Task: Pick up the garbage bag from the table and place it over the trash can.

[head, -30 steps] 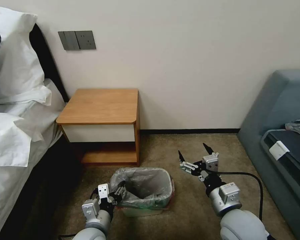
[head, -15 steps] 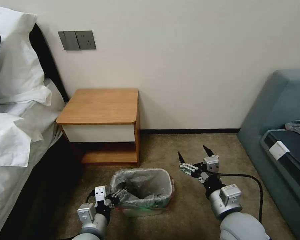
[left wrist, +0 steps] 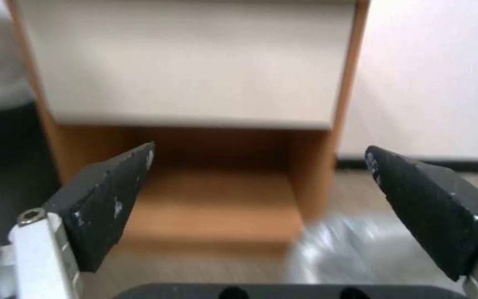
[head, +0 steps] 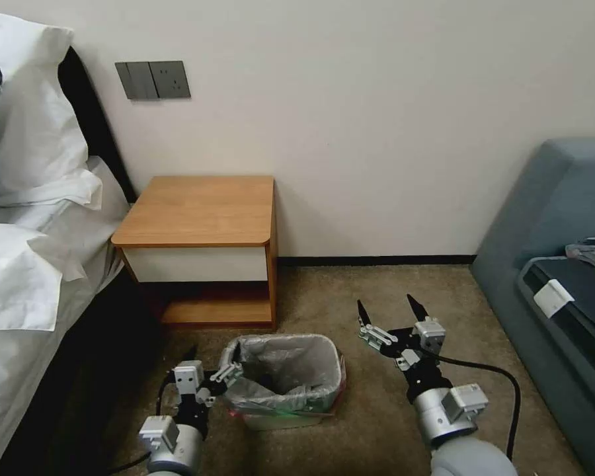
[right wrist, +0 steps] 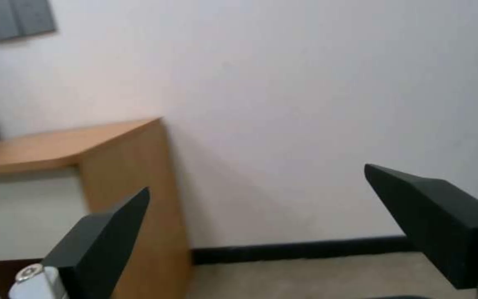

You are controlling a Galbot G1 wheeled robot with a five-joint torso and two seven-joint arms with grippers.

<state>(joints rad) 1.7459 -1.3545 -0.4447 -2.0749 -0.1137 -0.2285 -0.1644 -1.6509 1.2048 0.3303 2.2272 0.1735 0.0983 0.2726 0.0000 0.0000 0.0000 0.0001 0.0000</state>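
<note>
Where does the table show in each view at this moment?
Head view: the table stands against the wall, beyond the trash can.
Left wrist view: its drawer front and low shelf lie straight ahead, framed by the open left claw.
Right wrist view: its corner lies beyond one finger of the open right claw.
Shared landmark: the black baseboard.

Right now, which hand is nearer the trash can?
Left. The left hand sits open just beside the trash can at its left rim; the right hand hovers open over the carpet, clearly apart on its right.
</note>
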